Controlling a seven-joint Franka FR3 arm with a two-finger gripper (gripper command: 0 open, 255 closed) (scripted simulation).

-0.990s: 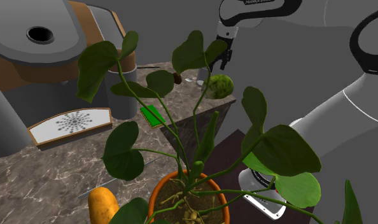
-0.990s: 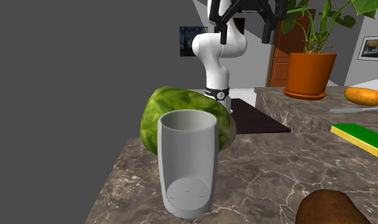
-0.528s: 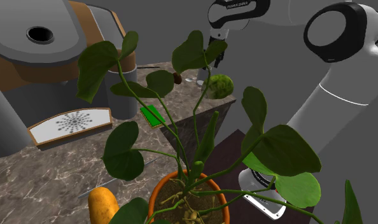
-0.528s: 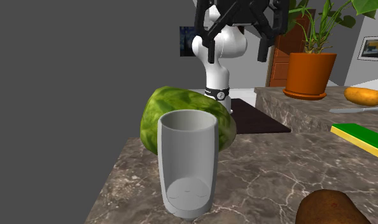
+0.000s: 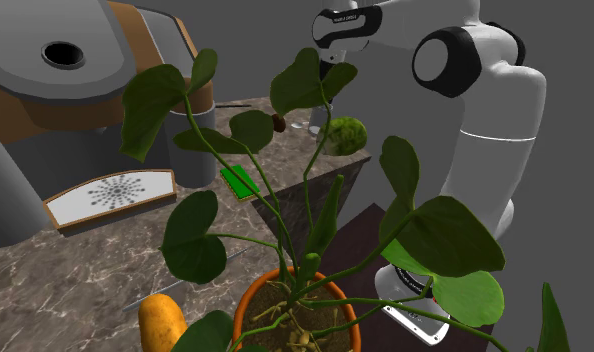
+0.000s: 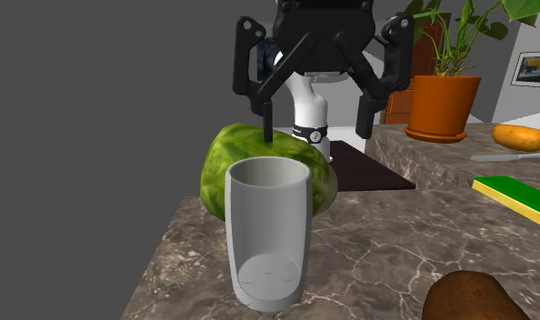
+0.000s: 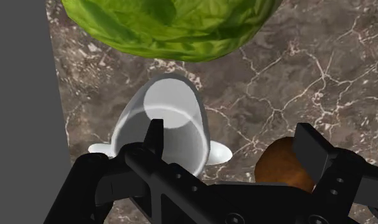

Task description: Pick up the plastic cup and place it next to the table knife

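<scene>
Jaws spread wide above cup, near counter edge.

The cup looks smooth and matt, plain grey. The countertop is brown stone with pale veins, marble-like. The cabbage is crinkly and leafy, and the gripper is matt black.

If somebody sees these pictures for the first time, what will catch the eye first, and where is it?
In the second exterior view, the grey cup stands up front on the corner of the marble counter, with a head of lettuce just behind it. Above them hangs the black gripper, its fingers spread wide. In the shoulder view, a large-leaved potted plant crowds the foreground.
</scene>
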